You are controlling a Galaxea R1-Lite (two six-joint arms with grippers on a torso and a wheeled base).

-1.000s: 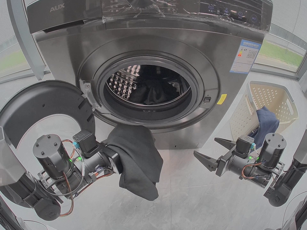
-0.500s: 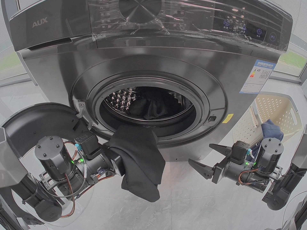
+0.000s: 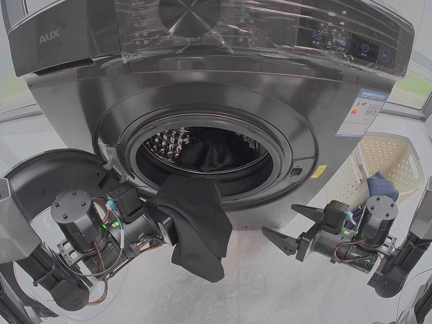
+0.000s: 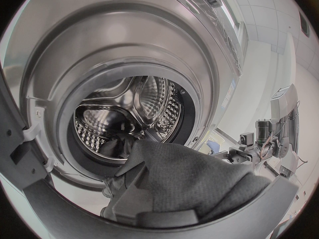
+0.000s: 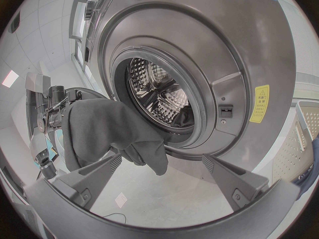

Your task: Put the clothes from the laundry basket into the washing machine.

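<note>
The washing machine (image 3: 288,113) stands in front of me with its round door (image 3: 49,176) swung open to the left. Dark clothes (image 3: 211,151) lie inside the drum (image 4: 139,107). My left gripper (image 3: 177,223) is just below the lower rim of the opening, shut on a dark grey garment (image 3: 198,221) that drapes over it and hides the fingers. The cloth's top edge reaches the door seal. My right gripper (image 3: 277,218) hovers open and empty at the lower right, in front of the laundry basket (image 3: 396,158), which holds a blue garment (image 3: 381,187).
The open door sits close beside the left arm. Bare light floor (image 3: 261,284) lies below both grippers. The basket leans against the machine's right side. A window wall runs behind the machine.
The whole head view has shifted: the camera moved closer to the machine. The left gripper's garment now overlaps the opening's lower rim. Both arms keep much the same pose.
</note>
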